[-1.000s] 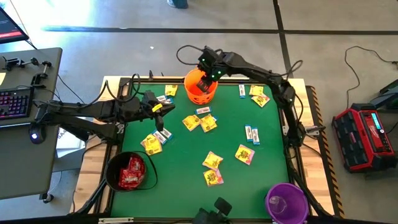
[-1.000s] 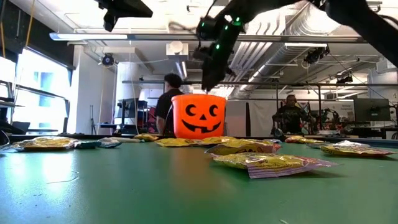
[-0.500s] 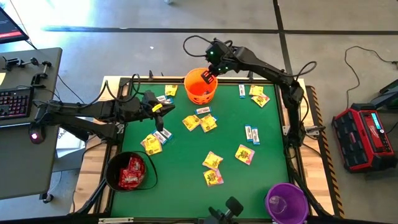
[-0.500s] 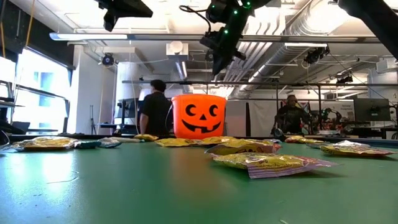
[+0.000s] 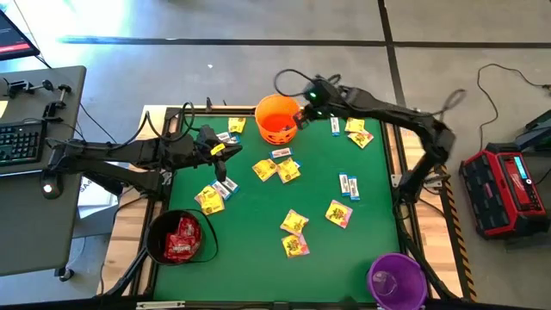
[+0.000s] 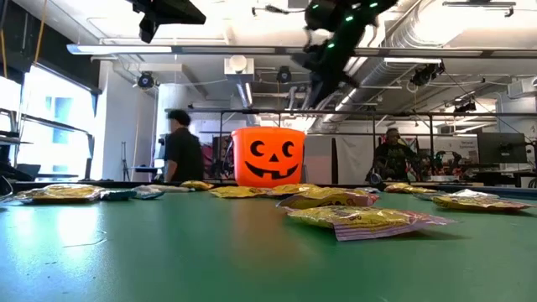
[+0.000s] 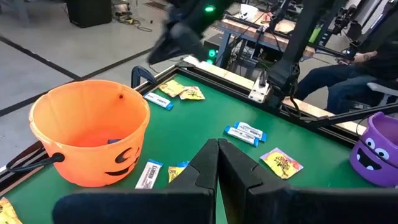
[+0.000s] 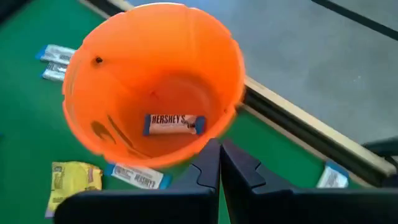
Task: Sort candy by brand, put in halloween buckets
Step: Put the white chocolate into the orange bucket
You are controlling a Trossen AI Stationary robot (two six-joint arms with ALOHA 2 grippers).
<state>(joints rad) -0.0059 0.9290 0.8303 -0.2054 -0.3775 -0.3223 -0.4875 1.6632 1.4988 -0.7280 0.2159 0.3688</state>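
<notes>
Orange bucket (image 8: pixel 155 87): one white packet (image 8: pixel 173 123)

It is a robotics lab: exposed ceiling ducts (image 6: pixel 419 33), a concrete floor (image 5: pixel 215 69), a keyboard desk (image 5: pixel 26 146), and people (image 6: pixel 178 147) at workstations.

1. The orange bucket (image 8: pixel 155 87) looks like smooth moulded plastic, faintly translucent, with a soft sheen on its inner wall.
2. The purple bucket (image 7: pixel 377 146) is the same kind of smooth, slightly glossy plastic.
3. The black bucket (image 5: pixel 176 237) is dark plastic with a dull shine at the rim.
4. The yellow candy packets (image 6: pixel 361 220) are crinkled glossy film that catches the light.
5. The white-and-blue bar (image 8: pixel 169 123) has a smooth printed wrapper.
6. The table top (image 6: pixel 168 252) is matt green, like felt or a mat, edged in pale wood.
7. The gripper fingers (image 7: pixel 202 171) are matt black plastic.
</notes>
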